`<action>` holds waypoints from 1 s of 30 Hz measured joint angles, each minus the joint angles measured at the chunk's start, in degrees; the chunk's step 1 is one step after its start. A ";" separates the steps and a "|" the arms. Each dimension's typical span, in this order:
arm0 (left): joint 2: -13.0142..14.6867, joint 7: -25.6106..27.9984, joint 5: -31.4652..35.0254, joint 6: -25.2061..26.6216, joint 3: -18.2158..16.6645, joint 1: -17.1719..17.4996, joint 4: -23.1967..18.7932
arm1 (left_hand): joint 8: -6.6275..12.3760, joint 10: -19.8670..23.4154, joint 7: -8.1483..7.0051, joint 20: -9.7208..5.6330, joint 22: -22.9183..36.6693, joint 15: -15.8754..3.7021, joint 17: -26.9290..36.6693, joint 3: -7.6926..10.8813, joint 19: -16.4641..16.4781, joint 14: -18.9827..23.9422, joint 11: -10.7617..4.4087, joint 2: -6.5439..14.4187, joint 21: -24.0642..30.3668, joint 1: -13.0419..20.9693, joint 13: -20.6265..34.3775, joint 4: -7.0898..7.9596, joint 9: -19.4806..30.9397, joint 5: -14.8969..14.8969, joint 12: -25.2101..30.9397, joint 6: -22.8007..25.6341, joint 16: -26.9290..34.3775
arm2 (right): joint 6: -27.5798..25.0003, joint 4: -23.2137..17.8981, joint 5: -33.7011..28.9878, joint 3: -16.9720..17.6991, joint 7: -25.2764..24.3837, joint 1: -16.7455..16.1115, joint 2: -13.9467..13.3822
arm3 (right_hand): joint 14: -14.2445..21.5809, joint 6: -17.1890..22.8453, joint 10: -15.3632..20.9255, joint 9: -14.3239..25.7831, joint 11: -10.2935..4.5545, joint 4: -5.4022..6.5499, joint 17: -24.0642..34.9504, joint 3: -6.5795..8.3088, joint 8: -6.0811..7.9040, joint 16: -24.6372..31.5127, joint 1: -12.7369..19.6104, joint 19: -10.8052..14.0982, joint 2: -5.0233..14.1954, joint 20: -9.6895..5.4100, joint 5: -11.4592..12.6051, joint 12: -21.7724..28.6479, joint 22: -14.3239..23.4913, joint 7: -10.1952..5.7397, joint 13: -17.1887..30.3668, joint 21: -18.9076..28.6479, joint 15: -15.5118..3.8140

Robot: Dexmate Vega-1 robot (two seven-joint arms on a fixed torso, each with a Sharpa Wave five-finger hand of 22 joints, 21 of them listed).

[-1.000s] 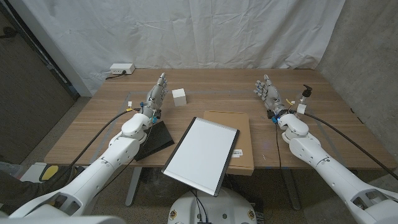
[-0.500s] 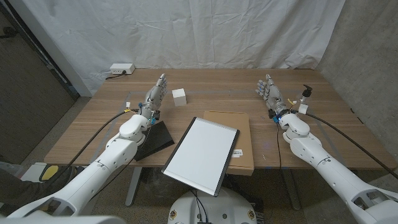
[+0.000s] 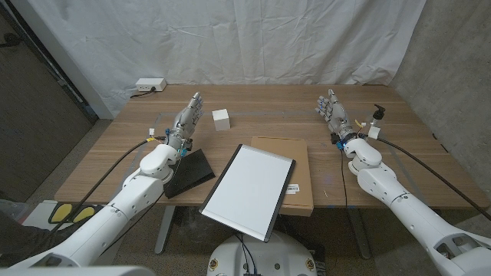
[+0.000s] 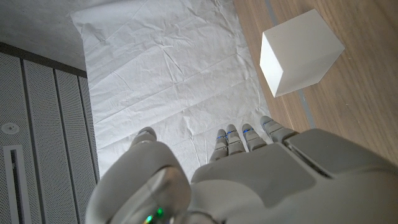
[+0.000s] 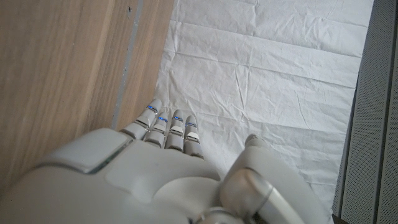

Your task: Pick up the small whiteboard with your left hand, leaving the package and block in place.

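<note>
While both hands spread empty fingers, head view alone shows the whiteboard (image 3: 250,191).

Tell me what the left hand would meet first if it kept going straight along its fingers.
Likely nothing on the table: the left hand points up past the white block, toward the white backdrop sheet; depth unclear.

No text can be read on anything here. The package (image 3: 285,173) carries a small white label (image 3: 292,188) at its near right corner, just beside the whiteboard (image 3: 249,191), but its print is too small to make out. The whiteboard's face is blank, and the block (image 3: 221,119) shows plain white sides in both the head view and the left wrist view.
</note>
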 measured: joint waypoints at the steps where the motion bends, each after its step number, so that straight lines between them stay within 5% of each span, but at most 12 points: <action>1: 0.30 -0.15 -0.08 0.00 -0.13 0.22 -0.24 | 0.00 0.22 0.18 0.00 0.00 0.09 0.00 0.00 0.00 0.09 0.21 0.00 0.00 0.11 0.00 0.00 0.00 0.00 0.05 0.17 0.00 | 0.08 -0.10 0.00 0.01 -0.04 -0.08 0.03 | 0.00 0.01 0.00 0.00 0.00 0.00 0.00 0.00 0.00 0.00 0.00 0.00 0.00 0.00 0.00 0.00 0.00 -0.01 0.00 0.00 0.00; 18: 2.30 -1.49 0.09 -0.20 -0.59 2.27 -1.48 | 0.22 0.83 -0.02 -0.02 0.00 0.06 0.00 0.00 0.61 0.69 0.22 0.30 0.00 0.41 -0.01 0.00 -0.01 0.00 0.05 1.20 0.00 | 1.33 -1.52 0.22 0.53 0.57 -1.38 -0.55 | -0.01 0.30 0.31 0.00 0.30 -0.24 0.19 0.24 0.00 0.00 0.23 0.00 -0.23 0.00 0.00 0.00 0.00 -0.31 -0.01 -0.59 0.00; 30: 4.46 -0.16 1.54 -0.57 -1.65 5.88 -6.23 | 0.21 1.33 0.19 -0.02 0.15 0.05 -0.01 -0.01 0.61 1.27 0.11 0.53 0.00 0.64 -0.01 -0.47 -0.01 0.00 0.05 1.41 -0.01 | 1.67 -1.72 0.39 0.75 1.08 -1.80 -0.92 | -0.22 1.74 0.18 0.00 0.42 -0.48 0.29 0.00 0.44 0.00 0.54 -0.01 0.08 0.00 -0.01 0.00 0.00 0.52 -0.01 -1.17 0.21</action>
